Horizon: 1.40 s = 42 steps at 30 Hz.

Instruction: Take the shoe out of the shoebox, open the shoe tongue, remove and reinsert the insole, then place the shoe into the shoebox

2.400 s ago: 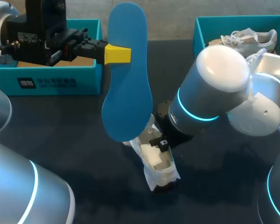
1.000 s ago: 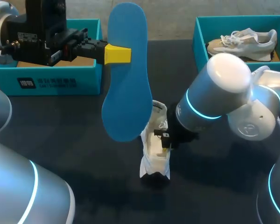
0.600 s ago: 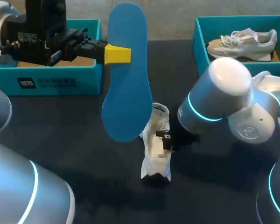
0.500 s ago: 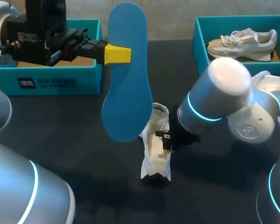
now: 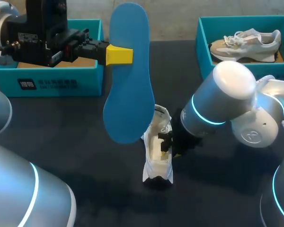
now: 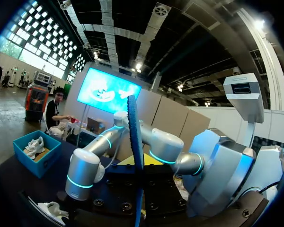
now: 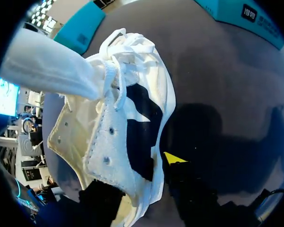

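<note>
On dark table (image 5: 75, 137), white shoe (image 5: 157, 163)

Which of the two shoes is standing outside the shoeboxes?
The white shoe, out on the dark table; the grey shoe lies inside the teal shoebox at the far right.

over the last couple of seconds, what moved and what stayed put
The right arm swung back toward its own side, uncovering the grey shoe in the right shoebox. The right claw turned the white shoe straighter on the table. The left claw and the blue insole it holds did not move, nor did the shoeboxes.
</note>
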{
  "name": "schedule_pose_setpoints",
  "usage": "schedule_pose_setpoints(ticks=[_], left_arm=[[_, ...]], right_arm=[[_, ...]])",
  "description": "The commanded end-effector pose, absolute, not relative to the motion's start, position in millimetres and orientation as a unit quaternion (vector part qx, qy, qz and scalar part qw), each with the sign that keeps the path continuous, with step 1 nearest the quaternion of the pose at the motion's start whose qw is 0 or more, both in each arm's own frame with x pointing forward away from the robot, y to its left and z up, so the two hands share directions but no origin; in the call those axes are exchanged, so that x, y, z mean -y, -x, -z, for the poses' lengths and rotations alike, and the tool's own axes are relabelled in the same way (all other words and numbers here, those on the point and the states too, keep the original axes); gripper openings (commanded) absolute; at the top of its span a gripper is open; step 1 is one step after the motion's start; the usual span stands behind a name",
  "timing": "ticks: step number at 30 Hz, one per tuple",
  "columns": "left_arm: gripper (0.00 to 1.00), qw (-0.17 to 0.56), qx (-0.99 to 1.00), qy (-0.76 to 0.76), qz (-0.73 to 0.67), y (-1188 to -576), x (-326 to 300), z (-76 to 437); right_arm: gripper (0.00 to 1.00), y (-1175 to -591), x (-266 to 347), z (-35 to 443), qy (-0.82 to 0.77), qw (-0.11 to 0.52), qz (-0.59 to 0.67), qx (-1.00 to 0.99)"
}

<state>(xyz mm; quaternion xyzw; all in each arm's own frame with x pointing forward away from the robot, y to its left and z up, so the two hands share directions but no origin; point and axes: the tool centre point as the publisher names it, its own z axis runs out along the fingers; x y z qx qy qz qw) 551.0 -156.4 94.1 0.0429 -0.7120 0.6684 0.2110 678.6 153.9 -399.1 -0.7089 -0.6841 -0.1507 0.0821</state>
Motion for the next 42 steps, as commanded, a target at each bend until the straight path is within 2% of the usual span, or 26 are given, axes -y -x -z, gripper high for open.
schedule_pose_setpoints(ticks=[1,13,22,27,42], left_arm=[[0.0,0.212,0.713,-0.042,-0.667,-552,158,-94],[0.0,0.212,0.713,-0.042,-0.667,-552,158,-94],[0.0,0.212,0.713,-0.042,-0.667,-552,158,-94],[0.0,0.212,0.713,-0.042,-0.667,-552,158,-94],[0.0,0.212,0.713,-0.042,-0.667,-552,158,-94]], right_arm=[[1.0,-673,-155,391,0.705,0.083,0.157,0.687],[1.0,-664,-144,348,0.682,0.096,0.2,0.697],[1.0,-678,-135,311,0.632,0.146,0.25,0.719],[1.0,-686,-130,290,0.608,0.163,0.237,0.74],[1.0,-686,-130,290,0.608,0.163,0.237,0.74]])
